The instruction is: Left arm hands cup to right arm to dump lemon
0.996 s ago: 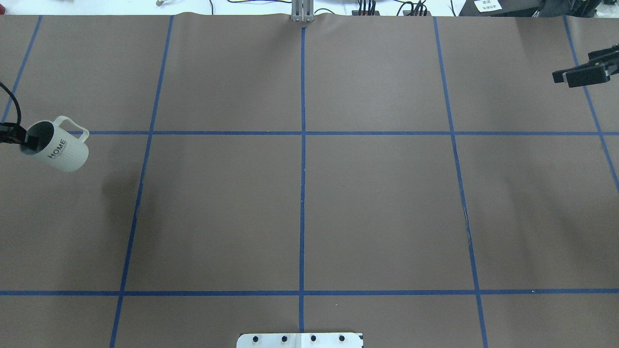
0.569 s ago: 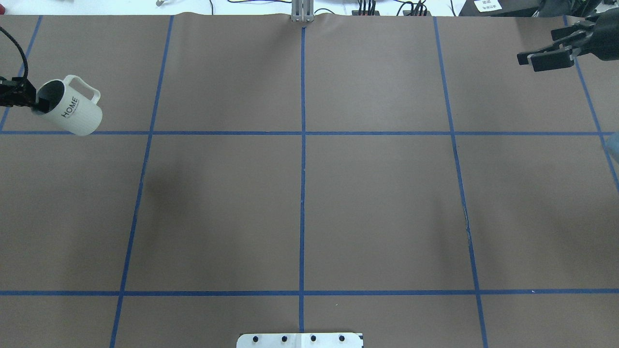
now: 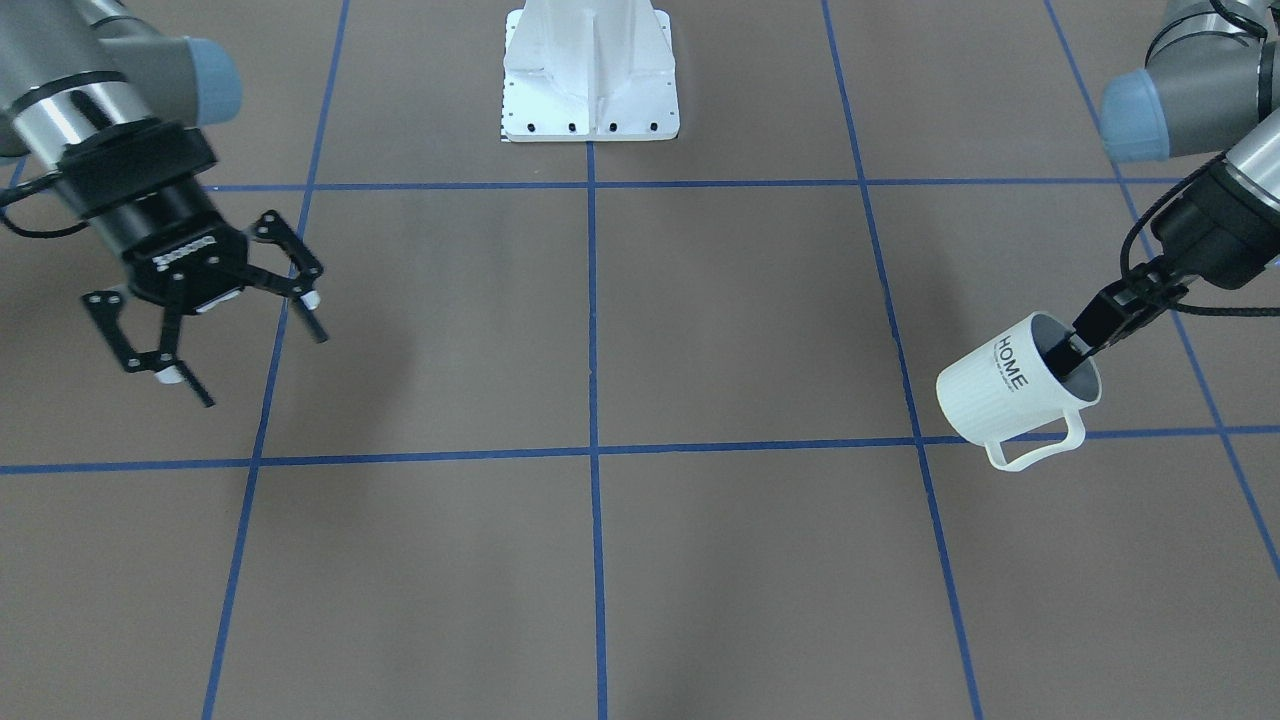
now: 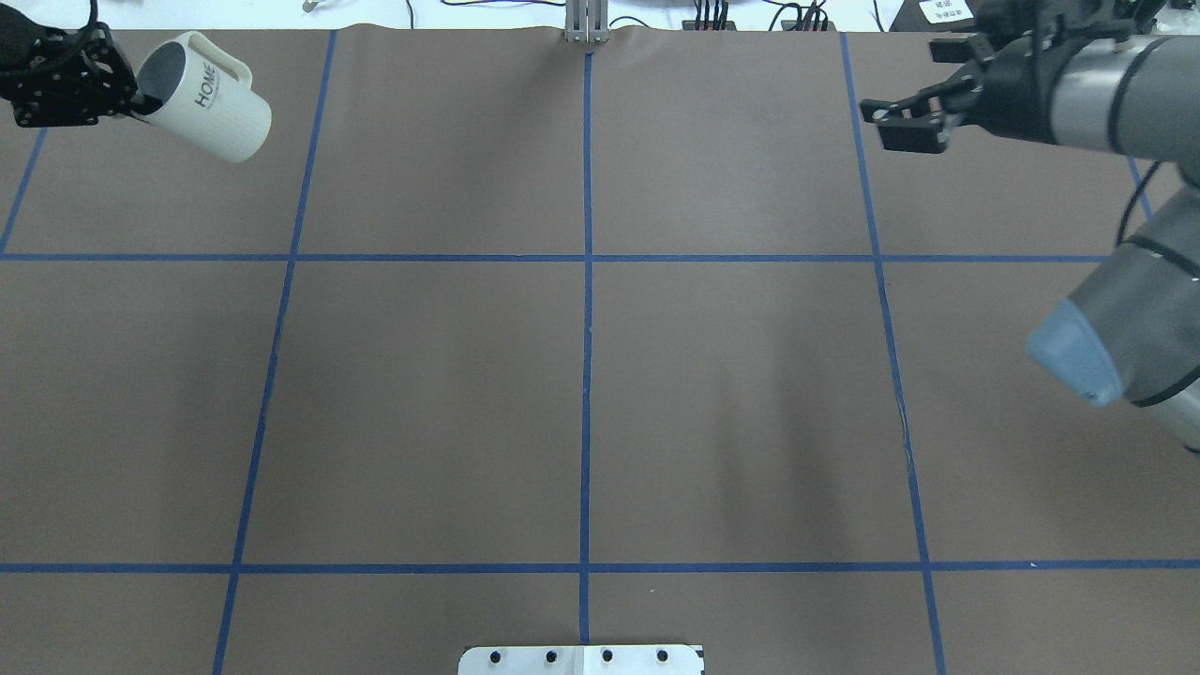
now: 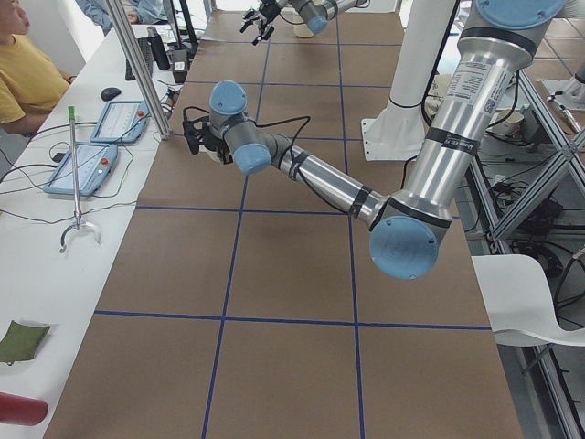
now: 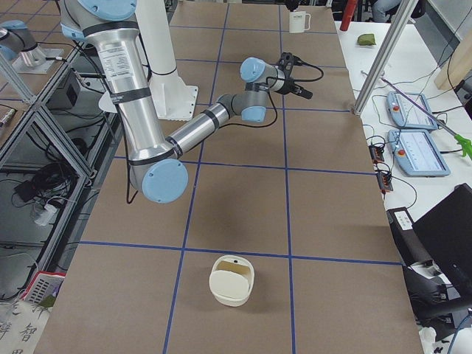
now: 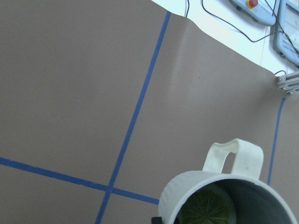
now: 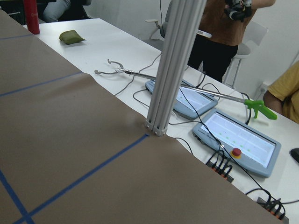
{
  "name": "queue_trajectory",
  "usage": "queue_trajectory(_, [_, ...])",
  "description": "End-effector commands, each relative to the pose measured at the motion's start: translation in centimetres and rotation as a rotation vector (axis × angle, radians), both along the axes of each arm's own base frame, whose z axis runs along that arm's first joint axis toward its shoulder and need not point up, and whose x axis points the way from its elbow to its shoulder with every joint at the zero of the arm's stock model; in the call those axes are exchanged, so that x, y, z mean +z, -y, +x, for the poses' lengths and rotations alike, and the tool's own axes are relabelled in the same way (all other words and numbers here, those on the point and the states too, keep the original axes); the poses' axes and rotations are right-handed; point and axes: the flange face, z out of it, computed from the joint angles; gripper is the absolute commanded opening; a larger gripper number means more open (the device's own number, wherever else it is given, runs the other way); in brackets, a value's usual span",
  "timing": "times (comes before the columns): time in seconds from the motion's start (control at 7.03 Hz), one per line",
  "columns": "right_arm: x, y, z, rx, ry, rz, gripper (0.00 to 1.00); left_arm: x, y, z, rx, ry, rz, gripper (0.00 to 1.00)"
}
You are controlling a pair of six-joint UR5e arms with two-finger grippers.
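The white ribbed cup (image 4: pixel 211 98) with "HOME" on its wall hangs tilted above the table's far left corner, handle towards the far edge. My left gripper (image 4: pixel 141 98) is shut on its rim, one finger inside. It also shows in the front view (image 3: pixel 1010 390) with the left gripper (image 3: pixel 1070 355). In the left wrist view the cup (image 7: pixel 229 196) holds a greenish-yellow lemon piece (image 7: pixel 208 207). My right gripper (image 4: pixel 900 117) is open and empty above the far right part of the table, far from the cup; the front view shows it (image 3: pixel 262 370) with its jaws spread wide.
The right arm's elbow (image 4: pixel 1116 347) hangs over the table's right side. A cream round container (image 6: pixel 232 280) sits on the table near its right end. The robot's base plate (image 4: pixel 581 659) is at the near edge, an aluminium post (image 4: pixel 586 23) at the far edge.
My left gripper has carried the cup away from the robot towards the far edge and a little right. My right gripper has moved left, and the right elbow has come into view.
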Motion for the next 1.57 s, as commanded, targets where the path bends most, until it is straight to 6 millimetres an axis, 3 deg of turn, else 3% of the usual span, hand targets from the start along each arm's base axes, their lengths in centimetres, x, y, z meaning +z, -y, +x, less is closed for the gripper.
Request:
queue_trajectory(0.0, [-5.1, -2.9, -6.3, 0.107, 0.052, 0.074, 0.99, -5.1, 0.6, 2.2, -0.026, -0.077, -0.066, 0.0])
queue_trajectory(0.28, [-7.9, -6.1, -13.4, 0.224, 0.067, 0.089, 0.99, -8.5, 0.2, 8.4, -0.058, -0.092, -0.084, 0.0])
queue_trajectory(0.43, [-8.7, -7.4, -15.9, 0.268, 0.012, 0.128, 0.98, -10.1, -0.4, 11.5, -0.066, -0.1, -0.09, 0.0])
queue_trajectory(0.85, [-11.4, -6.5, -20.6, 0.25, -0.068, 0.183, 0.98, -15.0, -2.4, 17.7, -0.067, -0.109, -0.115, 0.0])
queue_trajectory(1.14, [-12.3, -6.4, -21.4, 0.247, -0.11, 0.224, 0.98, -16.5, -3.5, 19.0, -0.041, -0.127, -0.101, 0.0])
queue_trajectory(1.42, [-12.2, -6.5, -21.4, 0.269, -0.115, 0.222, 0.97, -16.6, -4.2, 19.8, -0.023, -0.129, -0.1, 0.0])
